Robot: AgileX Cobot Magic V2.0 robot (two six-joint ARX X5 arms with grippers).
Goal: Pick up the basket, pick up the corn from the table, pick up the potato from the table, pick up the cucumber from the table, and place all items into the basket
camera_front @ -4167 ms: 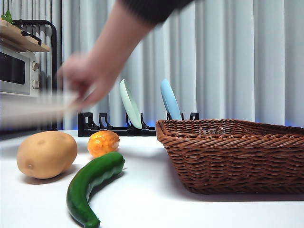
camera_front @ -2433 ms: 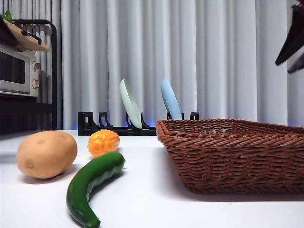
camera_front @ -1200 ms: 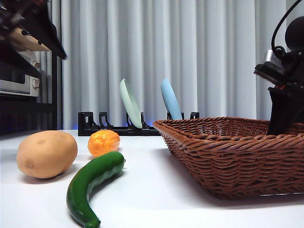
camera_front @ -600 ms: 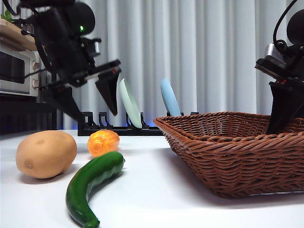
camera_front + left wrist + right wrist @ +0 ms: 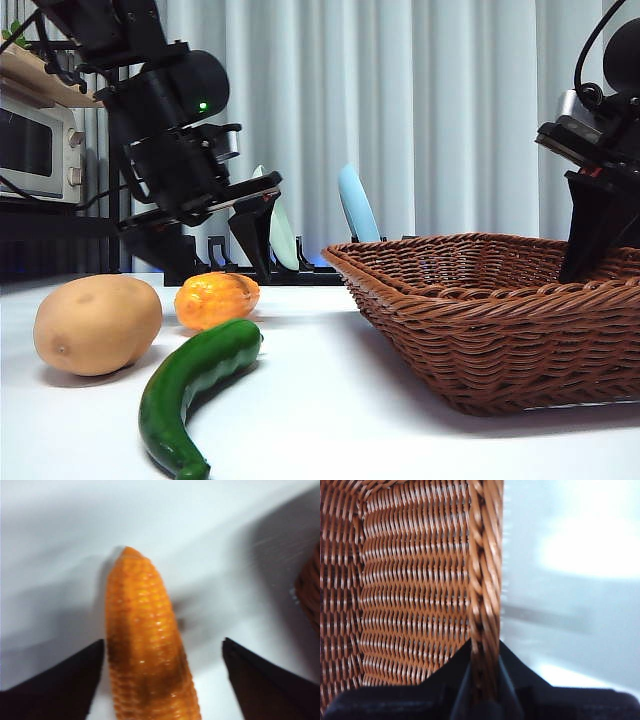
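White worktop (image 5: 320, 420) runs back to pale curtains, with the potato (image 5: 97, 325) and cucumber (image 5: 190, 385) lying beside the corn (image 5: 215, 299). Left pincer (image 5: 162, 680) is low over the corn, jaws spread to either side of it. Right pincer (image 5: 484, 677) pinches the rim of the basket (image 5: 490, 310), tilting it up off the worktop.

You've got a plain flat white tabletop (image 5: 330, 420) w/ a tan smooth oval potato (image 5: 97, 324), an orange-yellow bumpy corn (image 5: 215, 299) & a long curved dark green cucumber (image 5: 195, 387) lying on it; brown woven wicker basket (image 5: 480, 330) sits tilted, one edge down.
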